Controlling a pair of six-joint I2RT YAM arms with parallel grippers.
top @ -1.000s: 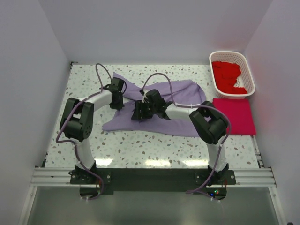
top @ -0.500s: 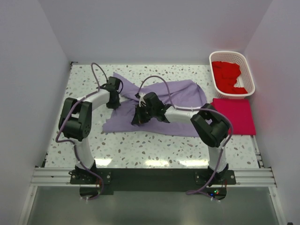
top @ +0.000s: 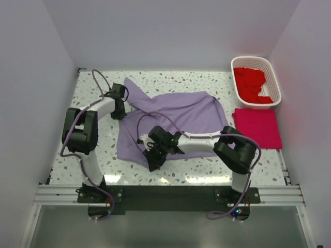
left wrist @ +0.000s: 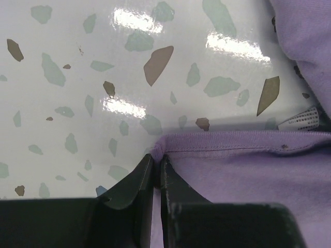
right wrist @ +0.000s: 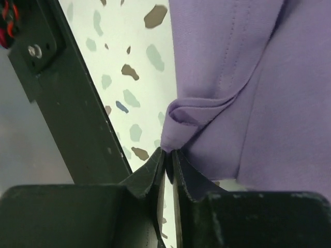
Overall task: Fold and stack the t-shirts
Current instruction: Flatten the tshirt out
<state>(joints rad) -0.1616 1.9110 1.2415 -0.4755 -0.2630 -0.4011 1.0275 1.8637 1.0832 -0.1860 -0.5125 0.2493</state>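
Right gripper (top: 153, 161) nearer, purple t-shirt (top: 178, 113) crosswise

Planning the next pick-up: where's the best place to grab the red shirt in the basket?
Pinch a raised fold near the middle of the crumpled red shirt, coming straight down from above: the basket walls it in on every side, leaving only the top open.

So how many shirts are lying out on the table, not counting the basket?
2. A purple shirt spread mid-table and a folded pink shirt at the right, beside the basket. The red pile inside it can't be counted.
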